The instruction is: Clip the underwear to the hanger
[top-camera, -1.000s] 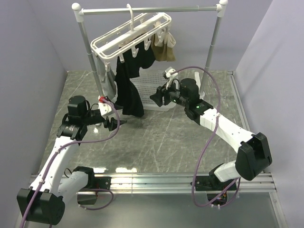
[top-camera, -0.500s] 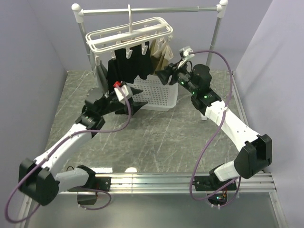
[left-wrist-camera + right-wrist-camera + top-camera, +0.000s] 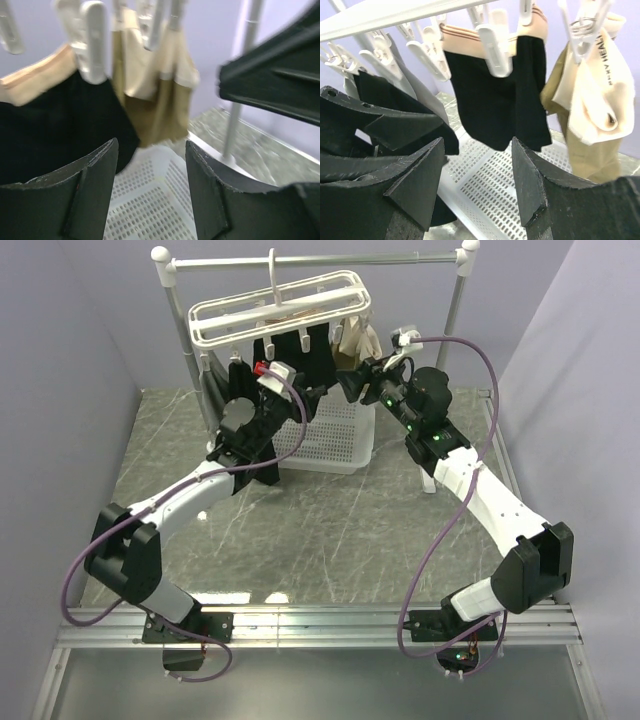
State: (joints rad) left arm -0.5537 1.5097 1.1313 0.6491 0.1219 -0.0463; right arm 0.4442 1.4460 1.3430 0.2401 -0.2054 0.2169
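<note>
- My left gripper has swung up from low over the bench to just under the hanger. Its jaws stand apart with nothing between them.
- My right gripper has climbed too, from beside the basket to the hanger's right end, facing the left one. It is also spread wide and empty.
- The hanger, tilted a second ago, still hangs tilted on the rail.
- The underwear hangs by its waistband below the frame, above the basket and beside the tan garment.
- In the right wrist view a peg bites the waistband. The left wrist view shows another peg at the band's edge.
- I judge the clipping done or nearly so, since neither gripper holds cloth and the garment stays up.
- I cannot tell whether every corner is pinned. In the right wrist view my left gripper hides the far end.
</note>
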